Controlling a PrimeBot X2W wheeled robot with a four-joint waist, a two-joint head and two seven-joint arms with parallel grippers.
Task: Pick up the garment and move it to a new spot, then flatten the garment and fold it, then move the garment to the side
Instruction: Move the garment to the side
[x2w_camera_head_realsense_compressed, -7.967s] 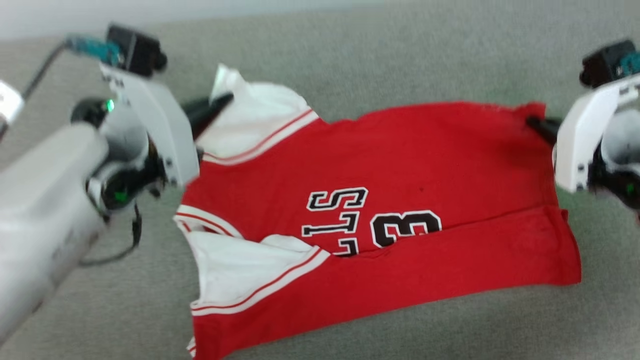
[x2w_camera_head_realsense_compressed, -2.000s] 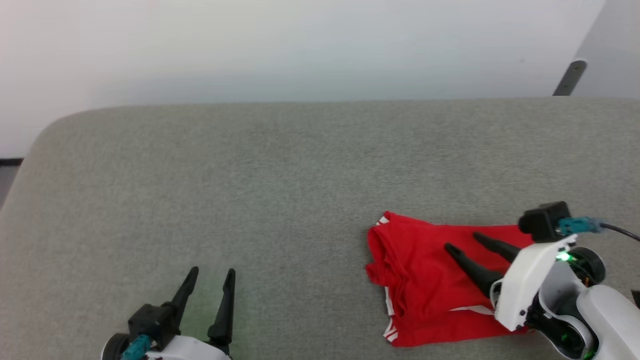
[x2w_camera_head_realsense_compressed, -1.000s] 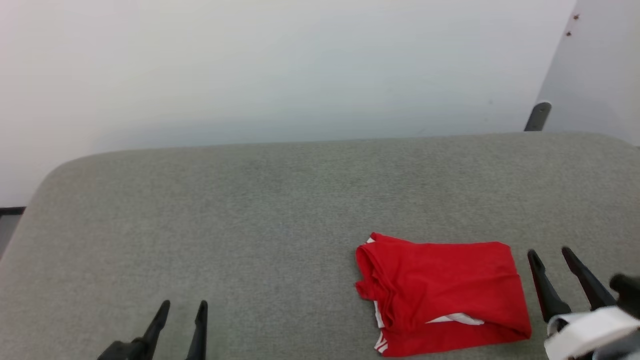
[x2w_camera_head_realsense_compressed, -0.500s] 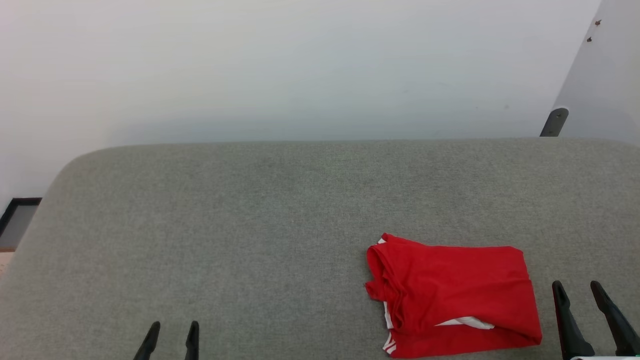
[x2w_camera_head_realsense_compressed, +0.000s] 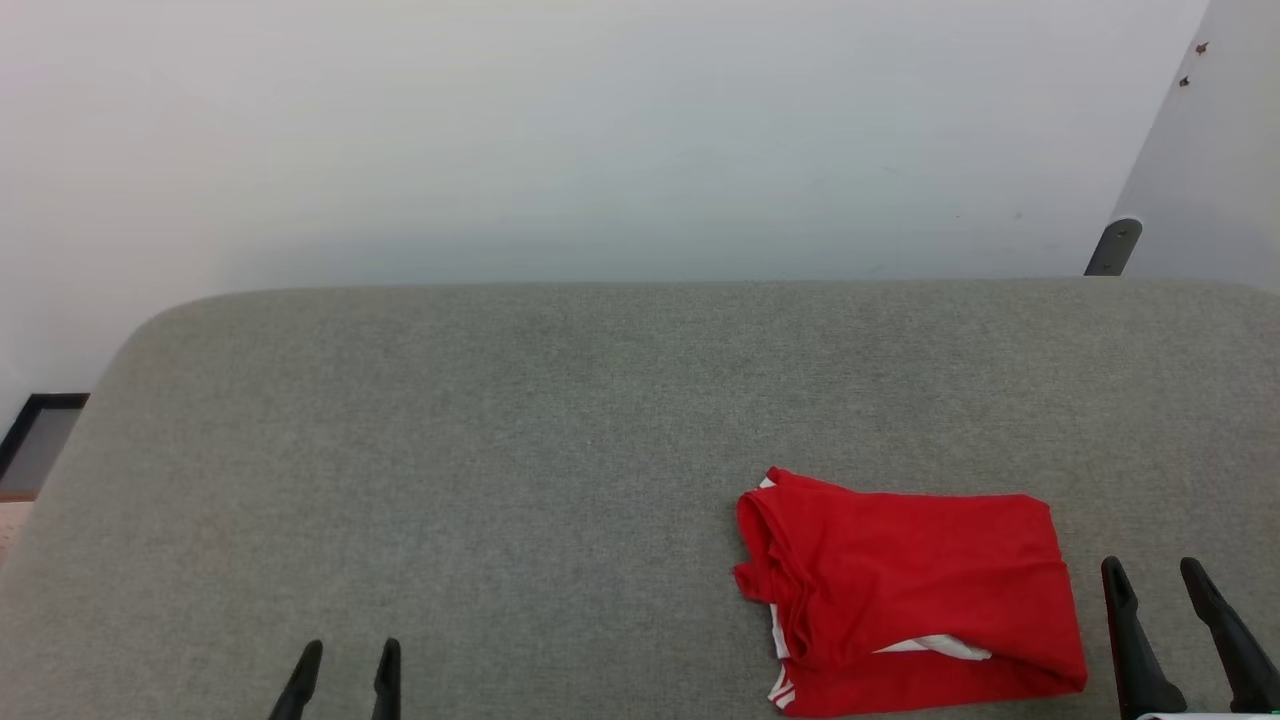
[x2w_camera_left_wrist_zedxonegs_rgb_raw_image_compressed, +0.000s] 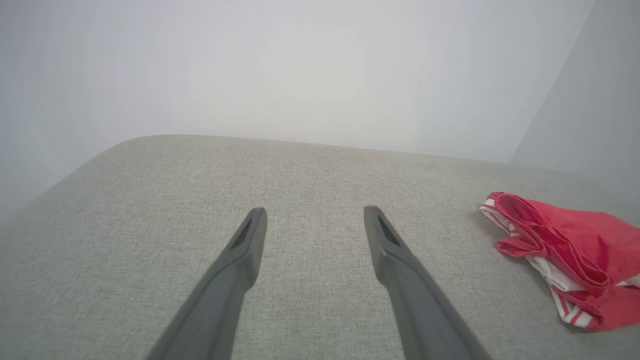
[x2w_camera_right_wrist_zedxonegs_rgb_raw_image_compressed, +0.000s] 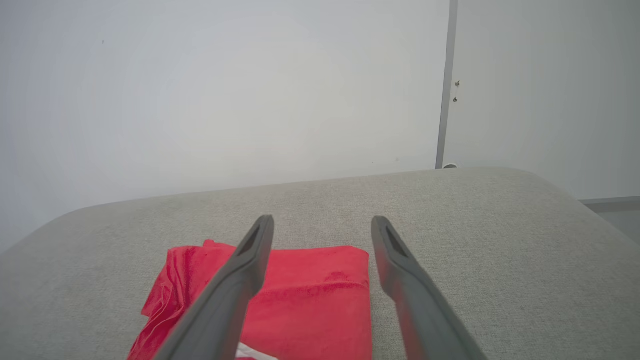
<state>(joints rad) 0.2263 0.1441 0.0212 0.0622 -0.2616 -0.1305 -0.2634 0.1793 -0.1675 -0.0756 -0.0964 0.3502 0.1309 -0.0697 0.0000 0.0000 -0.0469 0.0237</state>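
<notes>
I see the soft red garment (x2w_camera_head_realsense_compressed: 910, 585) folded rectangular on the nubby grey worktop (x2w_camera_head_realsense_compressed: 500, 450), lower right; left gripper (x2w_camera_head_realsense_compressed: 351, 645) and right gripper (x2w_camera_head_realsense_compressed: 1151, 563) spread, empty.

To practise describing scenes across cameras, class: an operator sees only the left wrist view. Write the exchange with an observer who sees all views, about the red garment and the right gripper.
Operator: I see only a bunched edge of the garment. Is it folded?
Observer: Yes, the head view shows it as a compact folded rectangle on the grey cushion.
Operator: Where is the right gripper?
Observer: Just right of the garment, fingers open, holding nothing.
</notes>
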